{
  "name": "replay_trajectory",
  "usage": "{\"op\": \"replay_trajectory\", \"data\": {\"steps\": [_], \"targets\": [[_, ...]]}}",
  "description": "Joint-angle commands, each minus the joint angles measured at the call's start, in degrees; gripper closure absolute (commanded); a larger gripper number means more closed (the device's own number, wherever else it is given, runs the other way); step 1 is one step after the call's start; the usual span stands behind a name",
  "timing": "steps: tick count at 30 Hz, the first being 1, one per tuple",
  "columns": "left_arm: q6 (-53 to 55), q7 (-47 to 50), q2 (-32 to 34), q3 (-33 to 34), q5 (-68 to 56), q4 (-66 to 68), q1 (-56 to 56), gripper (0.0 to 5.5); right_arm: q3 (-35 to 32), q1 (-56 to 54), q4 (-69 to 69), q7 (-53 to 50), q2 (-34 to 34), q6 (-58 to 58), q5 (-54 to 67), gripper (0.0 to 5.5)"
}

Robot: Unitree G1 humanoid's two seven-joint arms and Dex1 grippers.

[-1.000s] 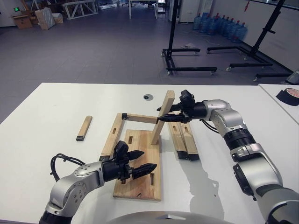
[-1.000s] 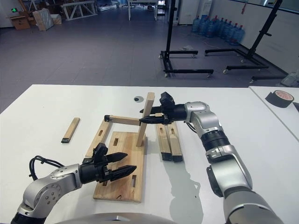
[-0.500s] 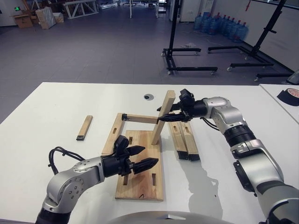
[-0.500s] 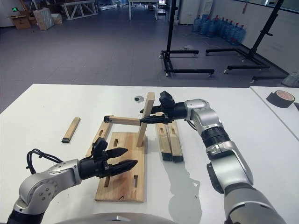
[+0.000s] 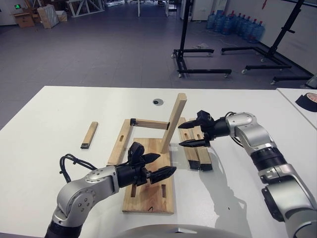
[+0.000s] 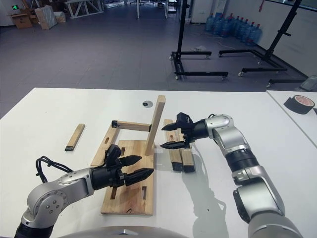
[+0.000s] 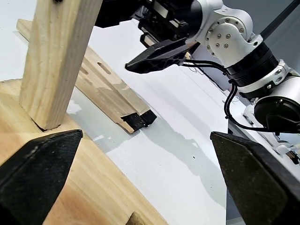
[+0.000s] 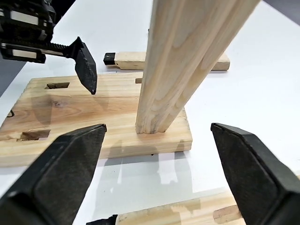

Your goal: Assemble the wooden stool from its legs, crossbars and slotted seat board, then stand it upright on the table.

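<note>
Counter (image 5: pixel 59 114), white and broad, carries every part of the stool. Largest of them is the slotted seat board (image 5: pixel 153 198), a pale plank lying flat near the front edge, with rectangular slots cut through its face. It looks stiff and fairly heavy for its size, so it should stay put under light pushing. It is best lifted by its long edges rather than by a slot.

A standing leg (image 5: pixel 174 119) rises tilted from the far end of the board. Whether its foot is seated in a slot or only resting on the surface cannot be told. A crossbar (image 5: pixel 148 124) juts from its middle, its other end free in the air above a second leg (image 5: pixel 119 144), which lies on the counter just left of the board. The standing leg with its crossbar looks rigid but top-heavy, and the joint may be loose. A grip on the standing leg near the crossbar would probably steady it best.

Two more legs (image 5: pixel 198 157) lie side by side just right of the board, dark-capped at their near ends. A short loose crossbar (image 5: pixel 89 135) lies well apart to the left. It is light, smooth wood, easily pinched across its narrow faces.

The left hand (image 5: pixel 167 163) hovers over the middle of the board, fingers spread and empty. The right hand (image 5: pixel 180 135) sits just right of the standing leg, above the paired legs. It is also wide open, holding nothing and not touching the leg.
</note>
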Motion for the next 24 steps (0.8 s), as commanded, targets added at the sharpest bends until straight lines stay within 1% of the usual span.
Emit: {"op": "replay_trajectory", "data": {"steps": [1,3,5,6,8,10,12,14,17,24], "targets": [[-6.14,-1.81,2.40,5.61,2.73,2.49,2.24,0.49,-7.44,7.75,-10.31,-7.34,-1.09,4.44,3.94,1.39],[-9.90,-1.70,2.60,9.60,3.79,2.25,5.13,0.49,-13.32,14.42,-18.96,-16.48,1.91,7.52,7.12,1.39],[-13.59,-1.20,2.48,12.21,5.89,3.12,7.66,0.49,-17.19,22.30,-27.50,-25.64,5.81,10.28,9.29,1.39],[-15.41,-1.08,2.45,12.78,7.39,4.05,8.39,0.49,-18.24,25.45,-30.54,-30.02,7.79,11.44,9.55,1.39],[-18.73,-0.88,1.88,13.41,10.05,6.88,9.05,0.49,-18.46,30.32,-34.80,-42.14,13.14,13.80,6.15,1.39],[-22.82,1.13,0.56,13.51,13.93,9.91,8.81,0.49,-20.04,32.66,-37.24,-56.80,20.11,16.33,2.10,1.39],[-26.24,4.07,-1.25,14.63,16.65,12.83,7.47,0.49,-21.14,35.24,-39.53,-65.89,24.05,18.19,-0.86,1.39],[-28.16,6.04,-2.88,15.69,17.68,14.19,6.57,0.49,-19.54,37.72,-41.13,-69.19,24.21,21.07,-3.24,1.39],[-30.59,7.70,-4.61,15.20,19.96,15.80,5.64,0.49,-17.09,39.38,-41.47,-71.68,24.30,26.20,-5.01,1.39],[-31.44,8.97,-6.61,14.25,22.03,15.96,5.52,0.49,-16.76,39.07,-42.53,-72.28,23.61,32.07,-4.62,1.39]]}}
